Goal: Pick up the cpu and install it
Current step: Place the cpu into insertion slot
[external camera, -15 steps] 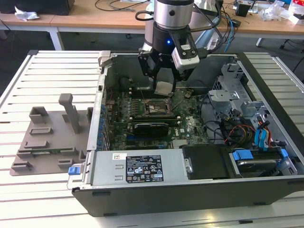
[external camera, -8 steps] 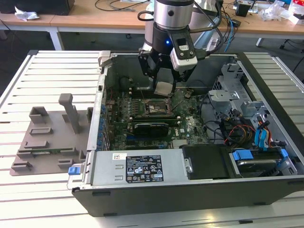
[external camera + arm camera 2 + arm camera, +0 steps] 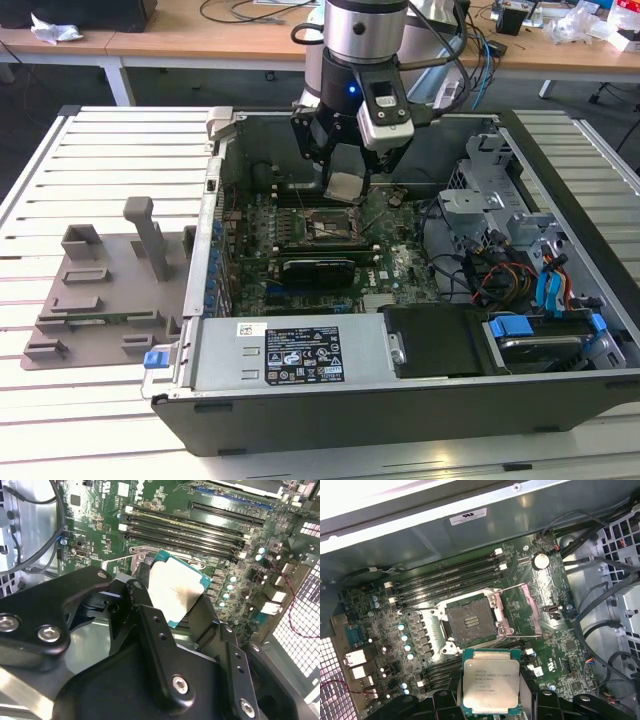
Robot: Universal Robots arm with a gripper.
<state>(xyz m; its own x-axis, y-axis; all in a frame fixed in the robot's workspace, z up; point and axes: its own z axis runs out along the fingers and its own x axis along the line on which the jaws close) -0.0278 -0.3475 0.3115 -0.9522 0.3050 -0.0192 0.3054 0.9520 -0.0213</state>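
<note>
OK, gripper (image 3: 347,170) is closed partway on the cpu (image 3: 490,682), fingers pinching two opposite edges, metal top facing the wrist cams. The cpu hangs in the air inside the open pc case (image 3: 330,425), above the motherboard (image 3: 560,645) and touching nothing but the fingers.

The socket (image 3: 470,622) sits below the gripper and a bit ahead of it, well apart from the chip. It looks open, w/ the load plate (image 3: 527,607) flipped back to one side.

Risks, as judgement:
- The edge grip looks thin. In the second wrist view the chip seems tilted vs the board, so a jolt could make it slip or rotate, and a drop onto the socket contacts would prob bend them.
- The chip isn't over the socket yet. If it goes down w/ any offset or rotation, a corner lands on the socket frame instead of seating. Can't tell if the notches or corner mark match.
- Coming down tilted means one edge touches first and scrapes the contacts.
- The fingers are wider than the chip, so they could catch the load plate, the lever or the ram slots (image 3: 445,577) just beyond the socket.
- Pressing w/ force while misaligned means damage.

The grey tray (image 3: 100,300) is on the surface (image 3: 60,160) outside the case, well away from the gripper.
</note>
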